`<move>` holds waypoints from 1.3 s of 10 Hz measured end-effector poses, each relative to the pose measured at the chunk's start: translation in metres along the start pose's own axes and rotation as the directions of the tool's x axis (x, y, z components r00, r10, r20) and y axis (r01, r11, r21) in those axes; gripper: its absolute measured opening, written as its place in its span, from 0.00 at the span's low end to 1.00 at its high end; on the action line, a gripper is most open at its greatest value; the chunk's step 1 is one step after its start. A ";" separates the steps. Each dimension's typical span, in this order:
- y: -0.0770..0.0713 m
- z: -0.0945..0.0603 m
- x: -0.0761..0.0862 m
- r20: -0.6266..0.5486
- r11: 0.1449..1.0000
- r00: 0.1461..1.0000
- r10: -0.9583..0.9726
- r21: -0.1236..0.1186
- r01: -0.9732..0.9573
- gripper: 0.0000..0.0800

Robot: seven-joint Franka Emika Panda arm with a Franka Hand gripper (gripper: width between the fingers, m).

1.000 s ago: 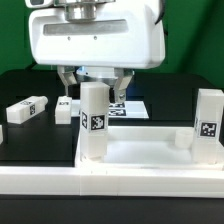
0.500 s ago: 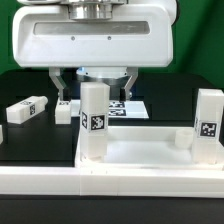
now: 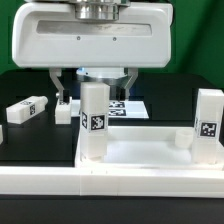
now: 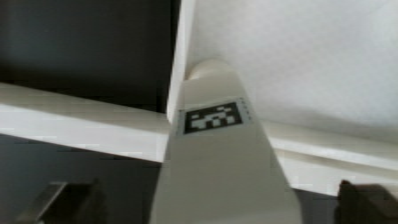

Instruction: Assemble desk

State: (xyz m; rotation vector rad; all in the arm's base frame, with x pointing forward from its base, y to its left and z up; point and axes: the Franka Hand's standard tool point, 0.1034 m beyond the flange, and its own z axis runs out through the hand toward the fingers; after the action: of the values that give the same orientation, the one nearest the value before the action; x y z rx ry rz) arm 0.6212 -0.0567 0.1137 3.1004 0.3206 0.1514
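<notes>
The white tabletop point(image 3: 150, 150) lies rim-up in the middle. One white tagged leg point(image 3: 93, 120) stands upright at its corner on the exterior view's left. A second leg point(image 3: 208, 125) stands at the corner on the right. My gripper point(image 3: 95, 88) is open just above and behind the first leg, one finger point(image 3: 62, 92) on each side of its top, not touching. In the wrist view this leg point(image 4: 214, 150) runs up between the dark fingertips point(image 4: 68, 200), with the gripper point(image 4: 214, 208) open around it. Two more legs point(image 3: 27, 108) point(image 3: 65, 111) lie loose on the black table.
The marker board point(image 3: 128, 107) lies flat behind the tabletop, partly hidden by the first leg. A long white rail point(image 3: 110, 186) runs along the front edge. The gripper's big white body point(image 3: 90, 35) fills the top of the exterior view.
The gripper body has turned in place and looks wider in the exterior view. Its fingers are spread as wide as before around the leg's top. The legs and tabletop have not moved.
</notes>
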 end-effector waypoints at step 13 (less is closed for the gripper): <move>0.002 0.001 -0.002 0.010 0.816 0.817 0.577 0.044 -0.577 0.36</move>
State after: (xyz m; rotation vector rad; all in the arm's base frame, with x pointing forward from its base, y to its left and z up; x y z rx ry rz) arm 0.6195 -0.0587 0.1123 3.1264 -0.6455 0.1560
